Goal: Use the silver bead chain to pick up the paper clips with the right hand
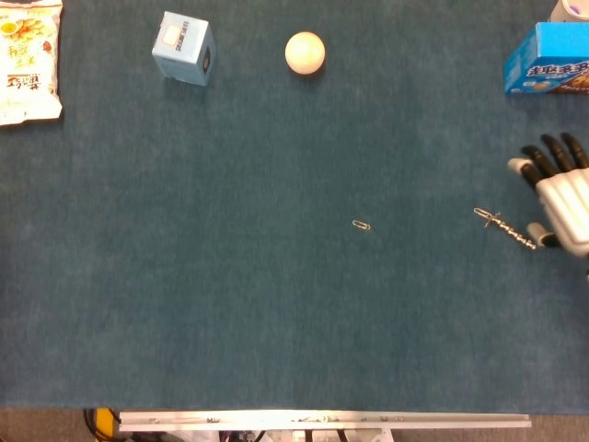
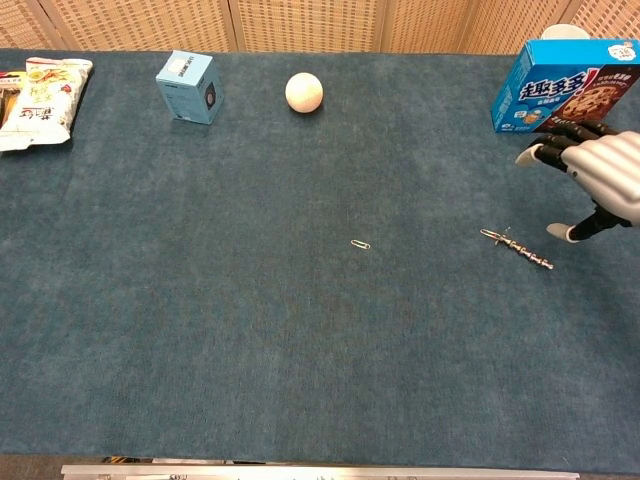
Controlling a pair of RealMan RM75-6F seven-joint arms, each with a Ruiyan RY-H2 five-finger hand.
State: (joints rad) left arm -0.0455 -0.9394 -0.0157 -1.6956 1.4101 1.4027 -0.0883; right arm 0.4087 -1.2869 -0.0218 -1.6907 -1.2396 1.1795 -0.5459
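Observation:
The silver bead chain [image 1: 505,229] [image 2: 518,249] lies stretched out on the blue cloth at the right, with a paper clip clinging to its left end [image 1: 482,214]. My right hand [image 1: 559,193] [image 2: 592,172] hovers just right of the chain, fingers spread, holding nothing and not touching it. A lone paper clip [image 1: 363,225] [image 2: 360,244] lies near the middle of the table, well left of the chain. My left hand shows in neither view.
A blue cookie box [image 1: 547,59] [image 2: 565,84] stands behind my right hand. A cream ball [image 1: 305,52] [image 2: 304,92] and a small light-blue box [image 1: 184,48] [image 2: 189,86] sit at the back. A snack bag [image 1: 28,61] [image 2: 40,102] lies at the far left.

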